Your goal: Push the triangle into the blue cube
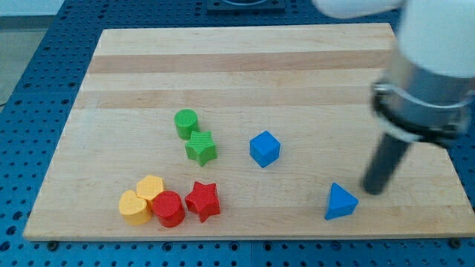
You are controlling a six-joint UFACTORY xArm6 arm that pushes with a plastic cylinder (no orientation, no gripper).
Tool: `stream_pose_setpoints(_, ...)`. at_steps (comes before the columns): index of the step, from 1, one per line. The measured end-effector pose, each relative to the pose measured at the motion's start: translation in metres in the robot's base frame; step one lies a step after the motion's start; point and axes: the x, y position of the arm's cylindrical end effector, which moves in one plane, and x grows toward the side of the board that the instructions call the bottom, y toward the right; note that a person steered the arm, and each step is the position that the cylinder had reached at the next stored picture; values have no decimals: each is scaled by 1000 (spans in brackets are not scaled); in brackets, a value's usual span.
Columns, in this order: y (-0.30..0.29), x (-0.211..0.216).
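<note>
A blue triangle lies near the view's bottom right on the wooden board. A blue cube sits near the board's middle, up and to the left of the triangle. My tip is just to the right of the triangle and slightly above it, close to it but with a small gap. The dark rod rises from the tip into the white and grey arm at the view's right.
A green cylinder and a green star sit left of the cube. A yellow heart, a yellow hexagon, a red cylinder and a red star cluster at the bottom left.
</note>
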Motion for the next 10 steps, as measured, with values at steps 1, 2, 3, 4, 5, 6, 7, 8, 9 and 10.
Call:
stream_pose_setpoints(1, 38, 15)
stream_pose_setpoints(2, 28, 56)
stream_pose_setpoints(3, -22, 44)
stream_pose_setpoints(4, -24, 31)
stream_pose_setpoints(5, -18, 31)
stream_pose_setpoints(6, -24, 56)
stream_pose_setpoints(7, -86, 29)
stream_pose_setpoints(8, -138, 17)
stream_pose_setpoints(9, -117, 50)
stream_pose_setpoints(10, -163, 14)
